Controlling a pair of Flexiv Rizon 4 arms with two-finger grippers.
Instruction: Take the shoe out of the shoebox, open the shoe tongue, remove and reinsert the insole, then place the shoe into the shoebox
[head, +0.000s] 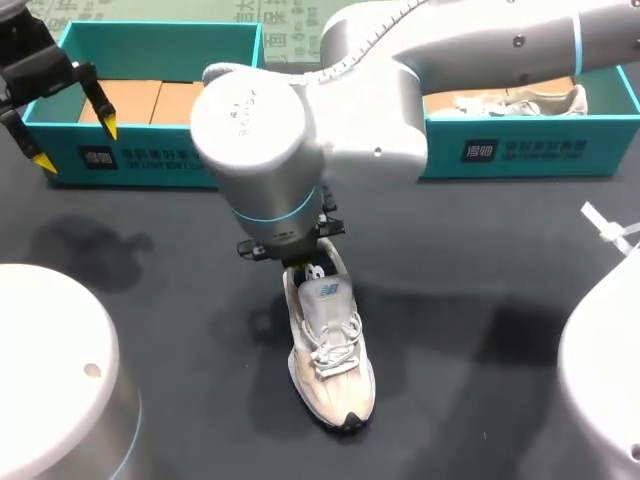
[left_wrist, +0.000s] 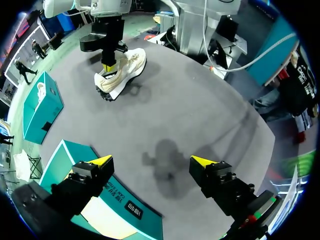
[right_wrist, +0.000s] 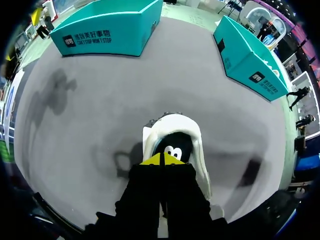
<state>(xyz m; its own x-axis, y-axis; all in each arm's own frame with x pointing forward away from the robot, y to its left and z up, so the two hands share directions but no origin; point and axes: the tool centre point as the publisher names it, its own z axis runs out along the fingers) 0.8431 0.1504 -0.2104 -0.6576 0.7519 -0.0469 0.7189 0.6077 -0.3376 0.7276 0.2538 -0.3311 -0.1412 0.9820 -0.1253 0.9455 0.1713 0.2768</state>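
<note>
Centrally, one cream-and-white lace-up sneaker (head: 330, 350) stands on its sole on the dark grey table (head: 150, 270), toe toward the robot, outside both boxes. Right gripper (right_wrist: 161, 159): yellow tips pressed together at the sneaker's heel opening; whether they pinch anything cannot be told. Left gripper (head: 73, 140): fingers spread wide, empty, above the near wall of the open teal cardboard shoebox (head: 150, 165).

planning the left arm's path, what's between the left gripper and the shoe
Only bare grey table with shadows lies between the left gripper and the shoe, shown in the left wrist view.
</note>
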